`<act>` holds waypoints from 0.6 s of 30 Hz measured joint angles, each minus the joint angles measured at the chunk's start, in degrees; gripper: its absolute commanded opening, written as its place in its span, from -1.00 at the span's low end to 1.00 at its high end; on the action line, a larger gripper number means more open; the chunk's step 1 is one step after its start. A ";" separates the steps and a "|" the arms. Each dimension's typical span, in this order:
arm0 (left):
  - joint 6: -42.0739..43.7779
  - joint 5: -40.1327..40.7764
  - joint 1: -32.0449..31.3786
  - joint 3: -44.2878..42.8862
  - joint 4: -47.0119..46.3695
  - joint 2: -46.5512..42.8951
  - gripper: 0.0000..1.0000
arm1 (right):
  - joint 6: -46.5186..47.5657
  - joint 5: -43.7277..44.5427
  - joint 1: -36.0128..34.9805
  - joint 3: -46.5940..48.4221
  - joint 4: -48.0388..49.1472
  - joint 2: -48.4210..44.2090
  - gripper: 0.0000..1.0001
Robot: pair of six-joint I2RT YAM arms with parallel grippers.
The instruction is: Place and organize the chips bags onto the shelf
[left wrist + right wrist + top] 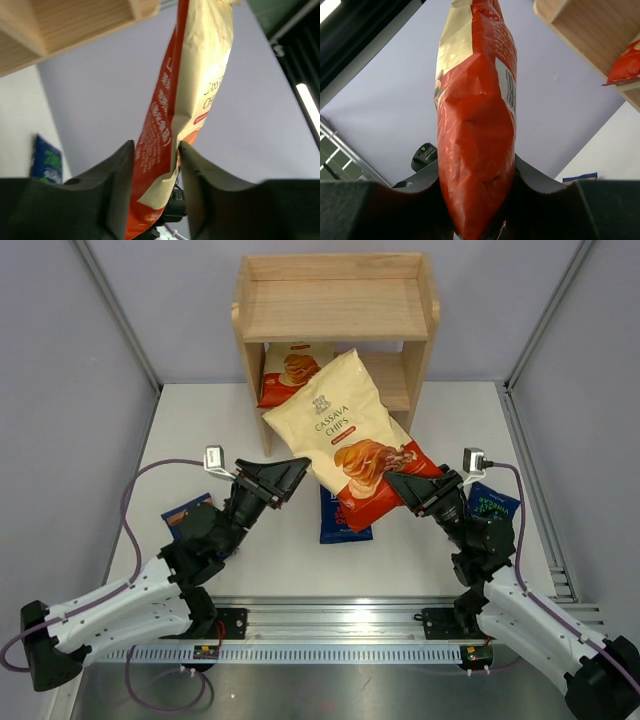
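Observation:
A large cream-and-red Cassava Chips bag hangs tilted in the air in front of the wooden shelf. My left gripper is opening at its lower left edge, and my right gripper is shut on its red bottom corner. The bag shows between the jaws in the left wrist view and the right wrist view. A second Cassava bag stands in the shelf's lower tier at the left. Three blue Burts bags lie on the table: one under the held bag, a green-labelled one at the right, and a red-labelled one at the left.
The shelf's top tier holds nothing. The right part of the lower tier is partly hidden by the held bag. Grey walls and metal frame posts enclose the white table on three sides.

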State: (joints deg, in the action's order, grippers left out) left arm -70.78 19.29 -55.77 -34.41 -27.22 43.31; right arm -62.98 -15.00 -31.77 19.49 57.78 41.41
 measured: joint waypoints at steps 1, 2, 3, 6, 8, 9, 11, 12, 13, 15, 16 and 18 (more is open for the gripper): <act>0.68 0.96 -0.04 -0.63 3.41 -0.81 0.32 | -0.81 1.20 -0.02 -0.72 -1.55 -1.42 -0.53; 1.40 2.29 -0.04 -1.64 7.58 -1.86 0.36 | -1.36 2.08 -0.02 -1.40 -2.91 -2.60 -0.54; 2.05 4.15 -0.02 -3.04 12.72 -3.15 0.40 | -2.36 3.26 -0.02 -2.47 -4.66 -4.31 -0.55; 3.76 10.40 -0.02 -6.21 26.03 -7.78 0.47 | -4.72 6.21 -0.02 -4.20 -10.62 -7.87 -0.52; 5.03 14.14 -0.02 -6.97 34.03 -11.19 0.53 | -6.51 8.44 -0.02 -4.46 -15.69 -9.86 -0.53; 5.53 15.54 -0.02 -7.28 37.40 -12.55 0.56 | -7.32 9.20 -0.02 -4.59 -17.33 -10.43 -0.54; 7.65 18.73 -0.02 -8.37 45.55 -14.99 0.61 | -9.86 11.41 -0.02 -5.01 -20.63 -11.58 -0.56; 8.90 20.17 -0.02 -9.35 49.79 -15.65 0.64 | -11.06 12.57 -0.02 -5.44 -21.62 -11.85 -0.60; 10.03 20.90 -0.02 -10.21 52.59 -15.82 0.66 | -12.20 13.75 -0.02 -5.84 -22.56 -11.98 -0.60; 13.14 22.21 -0.02 -12.81 59.04 -15.69 0.68 | -13.55 16.26 -0.02 -5.99 -24.46 -11.30 -0.61; 14.62 22.71 -0.02 -14.25 61.92 -15.52 0.69 | -13.94 17.27 0.00 -5.99 -24.74 -10.60 -0.61; 17.46 23.21 -0.02 -16.92 66.34 -14.99 0.75 | -14.56 19.12 0.00 -5.66 -24.72 -7.96 -0.61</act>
State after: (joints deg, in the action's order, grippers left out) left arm -53.32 42.50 -55.79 -51.33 39.11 28.32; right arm -77.54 4.12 -31.77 13.82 33.06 33.45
